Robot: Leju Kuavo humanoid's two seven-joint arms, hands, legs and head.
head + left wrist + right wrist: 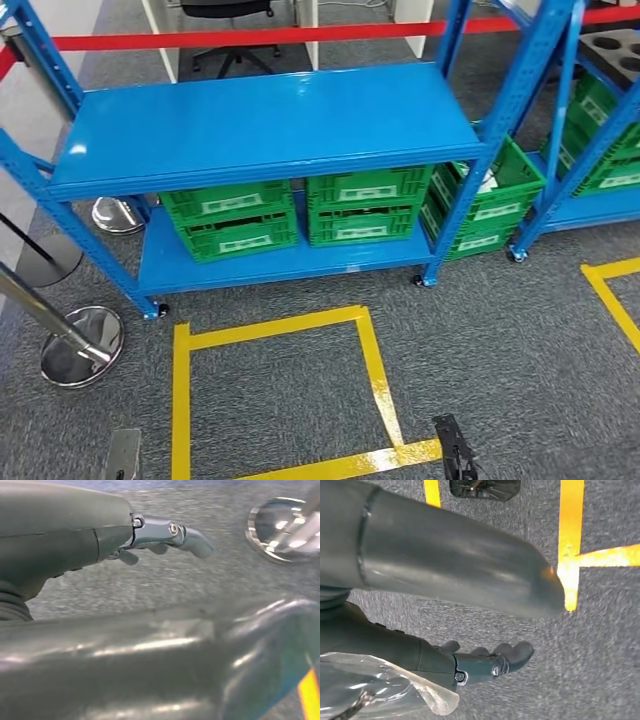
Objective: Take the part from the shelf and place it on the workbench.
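While both arms hang at the robot's sides over the grey carpet floor (pixel 483 350), neither hand is doing any work: the left hand (pixel 113 535) has its fingers stretched out and apart over the carpet with nothing in them, and the right hand (pixel 463 662) is likewise extended and holds nothing, though a clear crinkled plastic wrap (pixel 376 690) lies against its wrist side. That fits a walking or approach posture, I judge. Ahead, beyond the yellow tape square (pixel 279 390) on the floor, stands the blue metal two-tier shelf (pixel 264 125); green slatted plastic crates (pixel 302 215) sit on its lower tier. The part itself cannot be made out; presumably it lies in a crate, well apart from both hands.
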